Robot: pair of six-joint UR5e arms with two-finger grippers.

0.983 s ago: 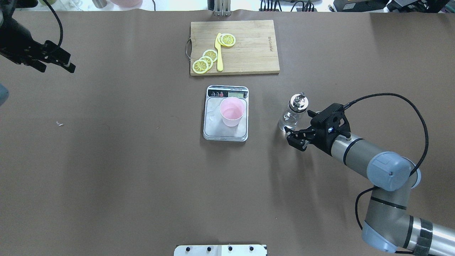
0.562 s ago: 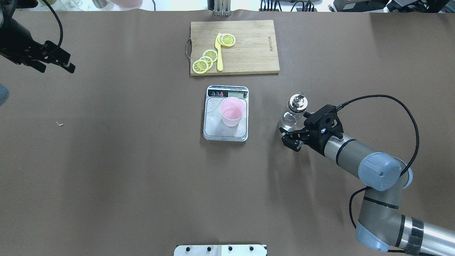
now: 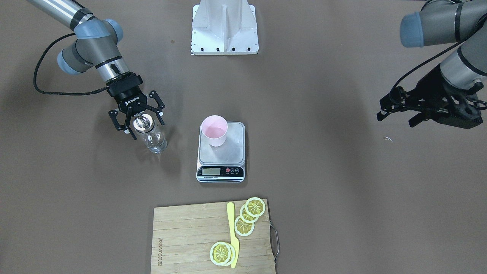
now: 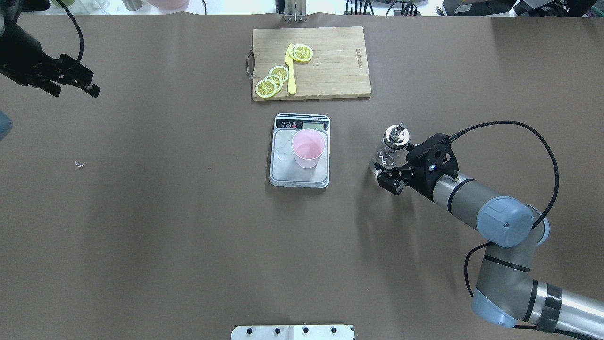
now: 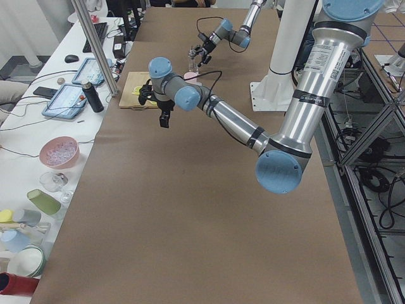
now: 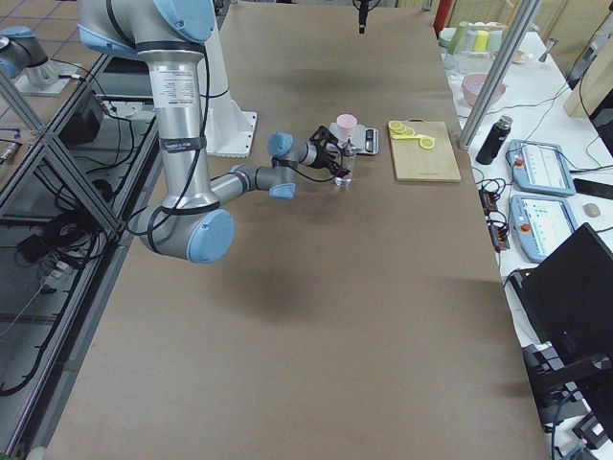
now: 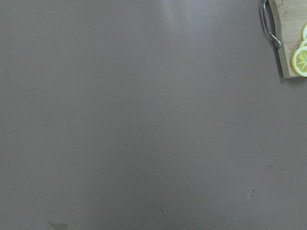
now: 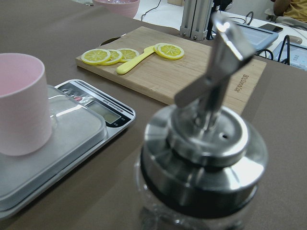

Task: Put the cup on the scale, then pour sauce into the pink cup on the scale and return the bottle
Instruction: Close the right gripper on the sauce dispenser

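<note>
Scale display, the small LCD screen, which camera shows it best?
Exterior front-facing: the LCD display on the flat silver kitchen scale faces that camera, unblocked. Overhead sees it upside down; the right wrist view catches it obliquely; in side views it is too small.

"ROBOTIQ" on right gripper (image 3: 142, 128)

Even bright lighting, soft shadows, blurred close-up bottle (image 8: 204, 163)

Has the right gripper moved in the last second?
Yes. The right gripper has advanced toward the bottle, which stayed put beside the scale, and now sits open around it.
</note>
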